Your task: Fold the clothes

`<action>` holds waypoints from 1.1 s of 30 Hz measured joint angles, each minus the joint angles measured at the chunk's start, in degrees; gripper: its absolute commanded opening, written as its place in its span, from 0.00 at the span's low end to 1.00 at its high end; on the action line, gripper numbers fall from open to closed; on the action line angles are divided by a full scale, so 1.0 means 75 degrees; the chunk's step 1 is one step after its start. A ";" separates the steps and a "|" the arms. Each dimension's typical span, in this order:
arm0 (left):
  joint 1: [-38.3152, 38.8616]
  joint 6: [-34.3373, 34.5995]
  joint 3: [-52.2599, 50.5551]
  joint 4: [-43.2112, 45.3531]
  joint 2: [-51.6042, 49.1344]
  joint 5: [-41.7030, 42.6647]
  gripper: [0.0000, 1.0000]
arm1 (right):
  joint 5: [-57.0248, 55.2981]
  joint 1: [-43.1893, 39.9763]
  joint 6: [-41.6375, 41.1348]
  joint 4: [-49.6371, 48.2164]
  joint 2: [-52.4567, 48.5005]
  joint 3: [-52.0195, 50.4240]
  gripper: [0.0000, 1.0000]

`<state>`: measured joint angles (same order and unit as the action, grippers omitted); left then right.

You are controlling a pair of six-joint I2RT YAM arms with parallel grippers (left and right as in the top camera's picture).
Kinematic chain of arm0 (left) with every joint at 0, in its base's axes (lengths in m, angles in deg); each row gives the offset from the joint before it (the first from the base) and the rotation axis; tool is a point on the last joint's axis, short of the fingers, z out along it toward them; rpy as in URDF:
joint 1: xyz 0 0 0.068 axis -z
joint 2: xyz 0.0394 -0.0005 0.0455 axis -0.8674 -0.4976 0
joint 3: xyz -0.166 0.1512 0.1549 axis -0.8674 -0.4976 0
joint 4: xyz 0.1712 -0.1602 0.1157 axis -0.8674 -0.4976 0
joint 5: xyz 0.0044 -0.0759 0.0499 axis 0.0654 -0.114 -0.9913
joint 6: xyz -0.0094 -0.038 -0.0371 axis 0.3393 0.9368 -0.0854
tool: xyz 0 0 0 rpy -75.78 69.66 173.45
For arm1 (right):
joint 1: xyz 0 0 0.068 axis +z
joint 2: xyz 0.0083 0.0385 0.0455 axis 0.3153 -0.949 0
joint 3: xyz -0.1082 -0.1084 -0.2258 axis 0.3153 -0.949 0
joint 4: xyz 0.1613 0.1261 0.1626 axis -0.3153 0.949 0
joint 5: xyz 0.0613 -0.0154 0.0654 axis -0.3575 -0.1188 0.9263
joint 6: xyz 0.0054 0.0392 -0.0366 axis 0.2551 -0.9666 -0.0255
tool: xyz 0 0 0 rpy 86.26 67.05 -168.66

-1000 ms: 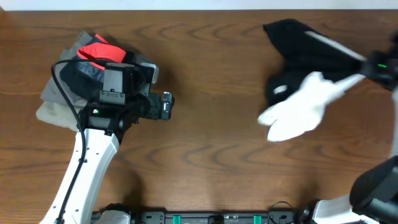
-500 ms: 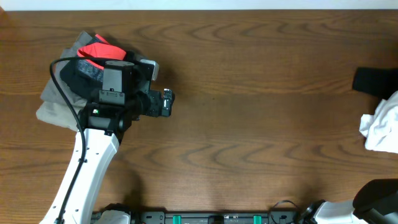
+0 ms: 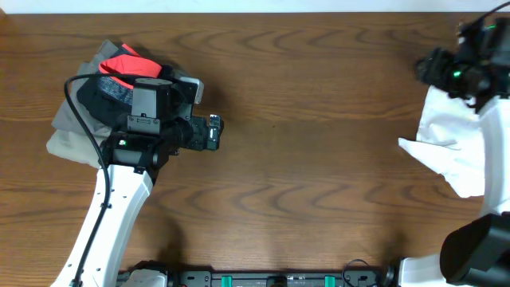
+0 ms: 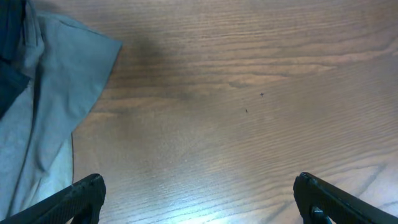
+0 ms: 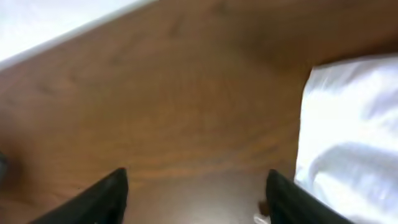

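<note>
While both claws stand apart with nothing between their fingers, the white T-shirt (image 3: pixel 458 147) lies crumpled at the right edge of the table (image 3: pixel 303 96), just beside the right gripper (image 5: pixel 196 190). The left gripper (image 4: pixel 199 186) hovers over bare wood next to a pile of grey, red and dark garments (image 3: pixel 100 84) at the table's left end, well apart from the shirt.
</note>
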<state>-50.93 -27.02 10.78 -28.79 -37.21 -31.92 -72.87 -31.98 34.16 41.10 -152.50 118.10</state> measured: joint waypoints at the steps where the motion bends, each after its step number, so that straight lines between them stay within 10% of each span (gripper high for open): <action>1: 0.0000 0.0000 0.0000 -0.0041 0.0000 0.0000 0.98 | -0.0149 0.0041 -0.0044 0.0012 0.0000 -0.0108 0.73; 20: 0.0000 0.0000 0.0000 -0.0154 0.0000 0.0003 0.98 | -0.1789 -0.1877 -0.1571 -0.1795 0.0000 -0.3704 0.75; 23: 0.0000 0.0000 0.0000 -0.0143 0.0000 0.0003 0.98 | -0.1647 -0.1906 -0.1588 -0.2028 0.0000 -0.4001 0.54; 26: 0.0000 0.0000 0.0000 -0.0137 0.0000 0.0003 0.98 | -0.1545 -0.1906 -0.1626 -0.2206 0.0000 -0.4164 0.03; 33: 0.0000 0.0000 0.0000 -0.0131 0.0000 0.0000 0.98 | 0.0592 -0.1891 -0.1399 -0.3261 0.0055 -0.4194 0.01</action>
<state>-50.93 -27.02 10.78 -29.77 -37.21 -31.92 -68.43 -46.17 23.67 16.64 -152.08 86.65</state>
